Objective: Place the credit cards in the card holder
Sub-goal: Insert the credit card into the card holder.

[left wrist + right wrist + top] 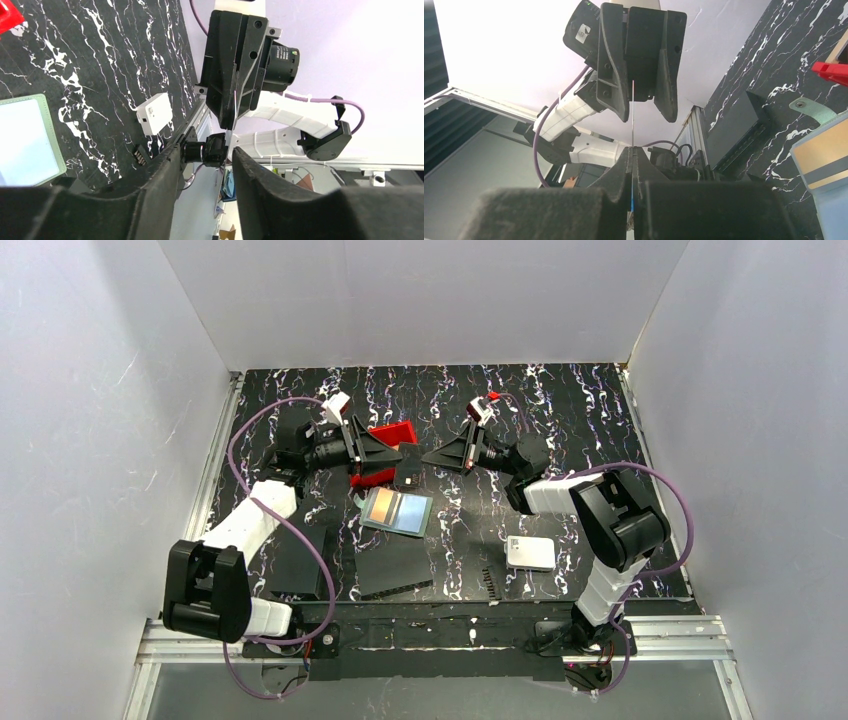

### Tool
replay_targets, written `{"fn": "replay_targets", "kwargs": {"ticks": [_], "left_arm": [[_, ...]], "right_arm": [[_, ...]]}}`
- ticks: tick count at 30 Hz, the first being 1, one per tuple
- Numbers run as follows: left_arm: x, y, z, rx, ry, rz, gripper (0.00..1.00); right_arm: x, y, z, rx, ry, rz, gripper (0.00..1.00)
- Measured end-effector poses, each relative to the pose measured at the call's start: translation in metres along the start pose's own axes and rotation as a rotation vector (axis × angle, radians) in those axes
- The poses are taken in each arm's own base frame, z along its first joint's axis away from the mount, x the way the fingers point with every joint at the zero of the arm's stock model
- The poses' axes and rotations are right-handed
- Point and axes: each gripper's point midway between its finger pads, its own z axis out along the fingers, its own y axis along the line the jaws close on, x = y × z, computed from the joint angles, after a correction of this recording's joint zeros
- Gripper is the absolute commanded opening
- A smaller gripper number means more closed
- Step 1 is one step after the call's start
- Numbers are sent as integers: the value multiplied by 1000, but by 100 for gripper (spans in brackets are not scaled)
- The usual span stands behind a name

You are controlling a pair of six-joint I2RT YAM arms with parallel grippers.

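My right gripper (428, 457) is shut on a thin credit card (409, 468) and holds it in the air above the table. In the right wrist view the card (632, 115) shows edge-on, rising from my closed right gripper (632, 150). My left gripper (398, 453) faces it, open, with the card's free end between its fingers. In the left wrist view the card edge (227, 150) lies between the spread fingers, nearer the right one (260, 175). The grey-green card holder (398, 511) lies open on the table just in front, with an orange card in one pocket.
A red bin (385, 440) sits behind my left gripper. A white rounded box (530, 552) lies at the front right. Flat black rectangles (392, 566) lie at the front, left of centre. White walls enclose the table on three sides.
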Motion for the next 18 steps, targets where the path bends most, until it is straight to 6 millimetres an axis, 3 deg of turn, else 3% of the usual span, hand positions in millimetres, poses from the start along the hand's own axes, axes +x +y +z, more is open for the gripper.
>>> {"fn": "replay_targets", "kwargs": {"ticks": [4,6,7,8,10,12,15,18], "left_arm": [[1,-4,1,12,4,-4,35],[3,-6,1,25,17,1,7],[4,-7,1,29,24,5,0],[6,-8,1,32,30,4,0],[8,-9,0,41,42,35,0],[9,-2,-2,3,49,68,0],[9,19,-8,-142,61,136,0],[13,37,-17,-250,100,199,0]], "right_arm": [[0,2,1,-12,6,7,1],[1,4,3,-18,11,20,1],[1,4,3,-19,12,21,1],[2,4,4,-18,14,22,3],[4,0,4,-8,21,27,21],[4,-10,3,25,26,41,31],[7,-39,-1,127,37,57,42],[12,-78,-13,267,57,60,46]]}}
